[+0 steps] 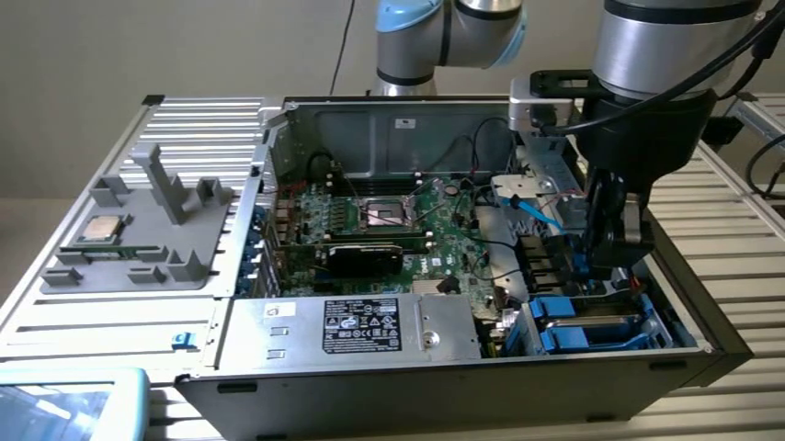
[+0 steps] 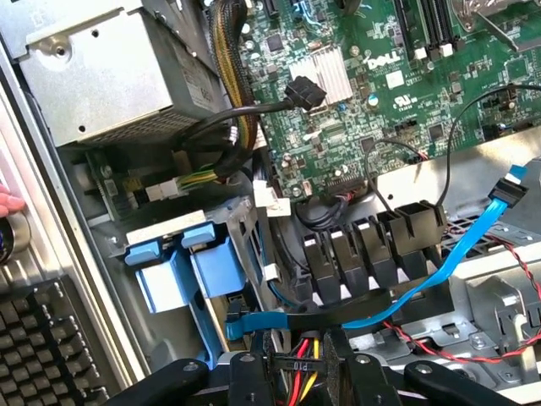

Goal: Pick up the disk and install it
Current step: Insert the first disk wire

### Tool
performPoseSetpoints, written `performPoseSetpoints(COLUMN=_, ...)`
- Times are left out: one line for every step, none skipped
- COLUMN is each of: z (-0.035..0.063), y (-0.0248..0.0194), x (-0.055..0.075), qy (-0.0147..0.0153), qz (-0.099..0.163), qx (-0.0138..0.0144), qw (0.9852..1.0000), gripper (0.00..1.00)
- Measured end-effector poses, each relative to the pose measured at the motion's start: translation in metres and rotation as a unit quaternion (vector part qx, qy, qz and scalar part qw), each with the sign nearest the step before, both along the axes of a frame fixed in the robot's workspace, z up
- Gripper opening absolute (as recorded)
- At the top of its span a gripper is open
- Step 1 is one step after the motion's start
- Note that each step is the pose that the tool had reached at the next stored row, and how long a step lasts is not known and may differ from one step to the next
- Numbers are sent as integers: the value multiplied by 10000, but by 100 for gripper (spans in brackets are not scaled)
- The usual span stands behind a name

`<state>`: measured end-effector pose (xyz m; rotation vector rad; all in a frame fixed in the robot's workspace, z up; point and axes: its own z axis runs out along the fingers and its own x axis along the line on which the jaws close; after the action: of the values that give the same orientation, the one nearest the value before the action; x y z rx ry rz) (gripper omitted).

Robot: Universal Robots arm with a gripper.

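Disk (image 1: 591, 323), a flat silver-metal hard drive framed by a bright blue plastic bracket, lies in the drive bay at the lower right of the exterior view. That bay is in the near corner of the open black-and-silver computer case (image 1: 429, 390). In the wrist view the blue bracket (image 2: 182, 271) sits inside a grey metal cage, just beside a bundle of yellow and black wires.

A black gripper (image 1: 613, 259) on the silver-and-blue robot arm (image 1: 650, 37) hangs down into the case on the exterior view's right. It is just above and behind the bay and looks apart from the disk. Whether it stands apart or together I cannot tell. Through the wrist camera the gripper (image 2: 304, 376) hovers near red and yellow wires (image 2: 308, 353) and a light blue flat cable (image 2: 439, 271). That cable crosses a row of black plastic clips (image 2: 372, 254).

A large silver box with a black label (image 1: 356, 326) fills the lower centre of the case. The green motherboard (image 1: 405, 220) lies above it in the frame. On the exterior view's left a grey plastic tray (image 1: 123, 266) rests on the slatted metal table (image 1: 197, 119). The tray carries a small square silver processor chip (image 1: 103, 230).
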<state>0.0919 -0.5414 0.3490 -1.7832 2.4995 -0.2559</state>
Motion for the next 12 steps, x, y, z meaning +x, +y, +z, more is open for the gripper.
performPoseSetpoints(z=0, y=0, x=0, qy=-1, qz=0, qx=0, qw=10000, gripper=35)
performPoseSetpoints(z=0, y=0, x=0, qy=-4, qz=0, qx=-1, qw=10000, gripper=35)
performPoseSetpoints(z=0, y=0, x=0, qy=-10, qz=-1, qx=-1, qw=10000, gripper=37)
performPoseSetpoints(z=0, y=0, x=0, qy=-19, qz=-1, qx=-1, qw=10000, gripper=43)
performPoseSetpoints(z=0, y=1, x=0, qy=-30, qz=-1, qx=-1, qw=10000, gripper=43)
performPoseSetpoints(z=0, y=3, x=0, qy=-43, qz=-1, qx=-1, qw=10000, gripper=49)
performPoseSetpoints(z=7, y=6, x=0, qy=-58, qz=0, qx=-3, qw=10000, gripper=55)
performPoseSetpoints(z=24, y=6, x=0, qy=-76, qz=-1, qx=-6, qw=10000, gripper=55)
performPoseSetpoints(z=44, y=6, x=0, qy=-91, qz=0, qx=-9, qw=10000, gripper=61)
performPoseSetpoints(z=66, y=6, x=0, qy=-104, qz=0, qx=-11, qw=9999, gripper=61)
performPoseSetpoints(z=91, y=6, x=1, qy=-115, qz=0, qx=-13, qw=9999, gripper=67)
performPoseSetpoints(z=124, y=7, x=1, qy=-120, qz=0, qx=-14, qw=9999, gripper=67)
